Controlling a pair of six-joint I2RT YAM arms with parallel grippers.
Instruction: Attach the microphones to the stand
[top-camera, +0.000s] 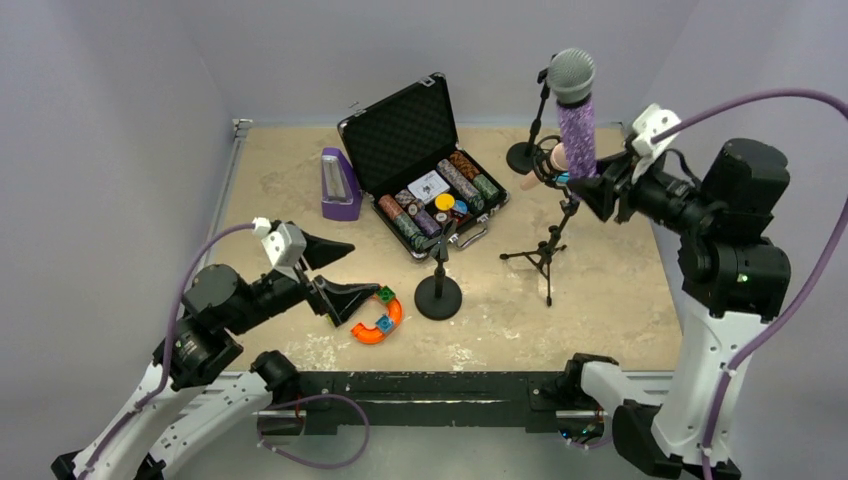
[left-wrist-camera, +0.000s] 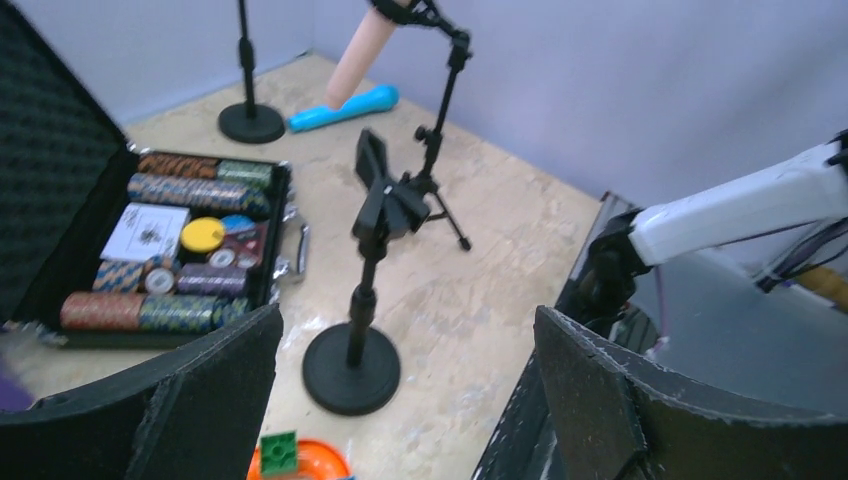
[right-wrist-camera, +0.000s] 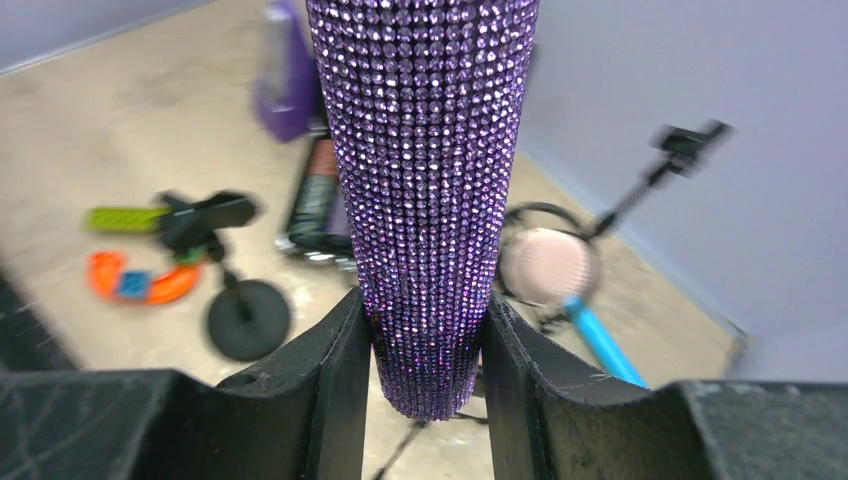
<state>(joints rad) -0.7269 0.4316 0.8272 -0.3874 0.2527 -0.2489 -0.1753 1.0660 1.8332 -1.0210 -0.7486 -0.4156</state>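
My right gripper (top-camera: 592, 186) is shut on the lower end of the glittery purple microphone (top-camera: 577, 125) and holds it upright above the table, silver mesh head up. The right wrist view shows its body (right-wrist-camera: 425, 180) clamped between my fingers (right-wrist-camera: 330, 370). The pale pink microphone (left-wrist-camera: 360, 55) sits in the clip of the tripod stand (left-wrist-camera: 440, 150). The cyan microphone (left-wrist-camera: 345, 108) lies on the table behind it. An empty round-base stand (top-camera: 438, 290) is near the front, another (top-camera: 525, 155) at the back. My left gripper (top-camera: 345, 273) is open and empty, left of the front stand.
An open black case of poker chips (top-camera: 425, 165) stands at the back middle. A purple metronome-shaped box (top-camera: 338, 185) is left of it. An orange curved toy with coloured blocks (top-camera: 377, 320) lies just under my left gripper.
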